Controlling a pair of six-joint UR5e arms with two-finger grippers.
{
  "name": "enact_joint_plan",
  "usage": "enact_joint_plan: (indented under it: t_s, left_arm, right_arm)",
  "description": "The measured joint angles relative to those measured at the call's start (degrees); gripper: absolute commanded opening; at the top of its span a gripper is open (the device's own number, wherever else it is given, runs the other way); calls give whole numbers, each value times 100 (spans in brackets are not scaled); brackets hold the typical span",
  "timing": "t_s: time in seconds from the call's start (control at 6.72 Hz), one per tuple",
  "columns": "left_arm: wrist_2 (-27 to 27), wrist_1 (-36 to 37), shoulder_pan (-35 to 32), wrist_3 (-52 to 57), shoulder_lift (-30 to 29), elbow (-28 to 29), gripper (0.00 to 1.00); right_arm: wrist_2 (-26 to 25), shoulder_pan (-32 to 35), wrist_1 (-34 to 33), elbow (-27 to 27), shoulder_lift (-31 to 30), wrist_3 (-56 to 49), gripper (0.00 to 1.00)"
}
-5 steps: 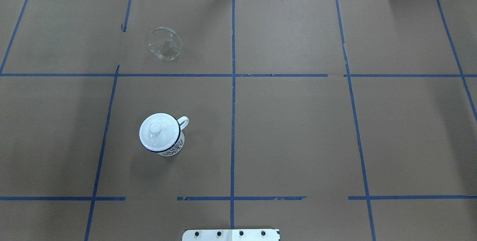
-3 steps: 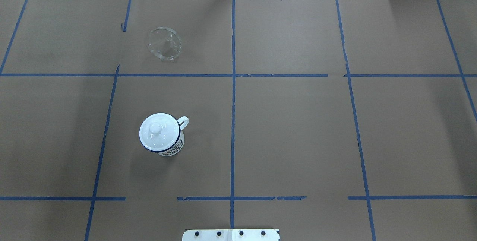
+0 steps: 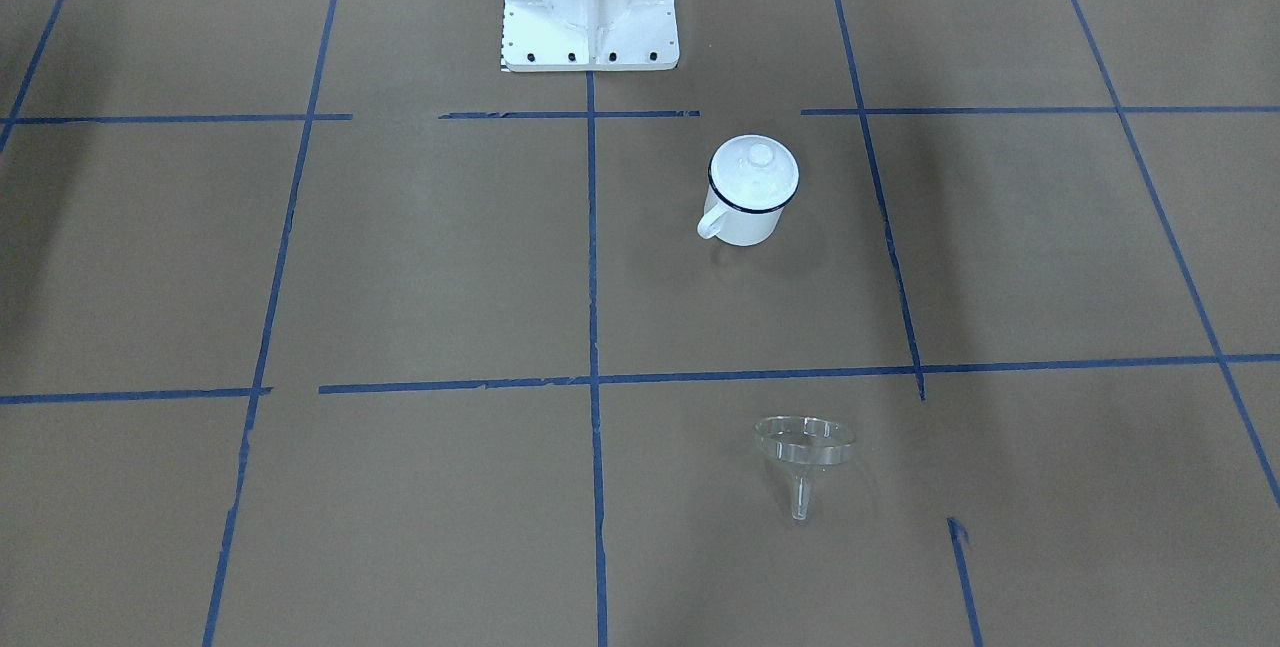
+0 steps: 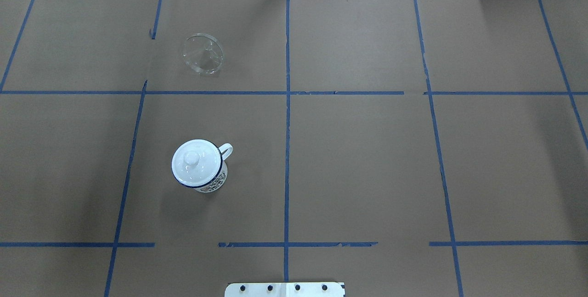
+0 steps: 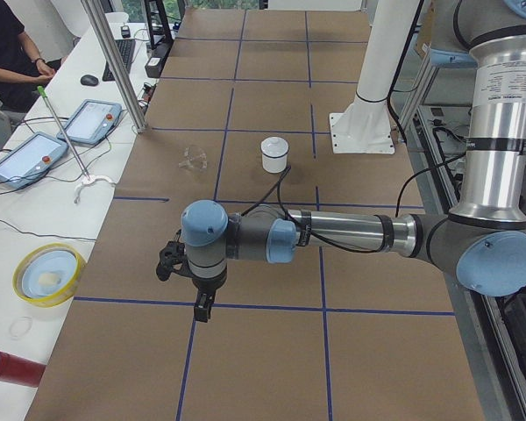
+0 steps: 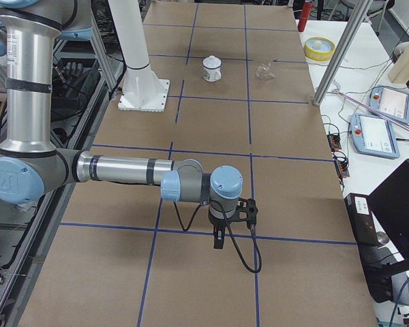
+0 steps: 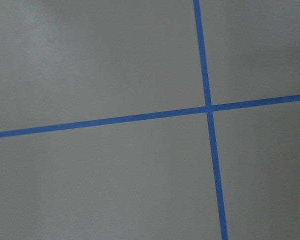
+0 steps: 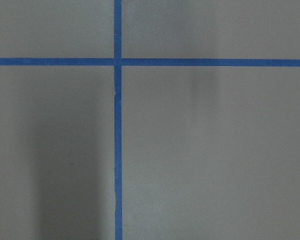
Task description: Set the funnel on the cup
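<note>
The clear funnel lies on its side on the brown table, at the far left of the overhead view; it also shows in the front view. The white cup with a dark blue rim stands nearer the robot, handle to the right, and is seen in the front view. A white knobbed lid sits on it. My left gripper hangs over the table's left end, far from both. My right gripper hangs over the right end. Both are open.
The white robot base stands at the table's near middle edge. Off the table on the operators' side are a yellow bowl, two tablets, a metal pole and cables. Blue tape lines grid the table.
</note>
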Motion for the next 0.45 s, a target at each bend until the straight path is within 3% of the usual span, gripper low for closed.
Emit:
enact_joint_plan:
  t_s: [0.45]
  left_arm:
    - [193,43,772,-1213,-124,-1186,100]
  right_arm:
    - [0,0,0,2,0,0,100]
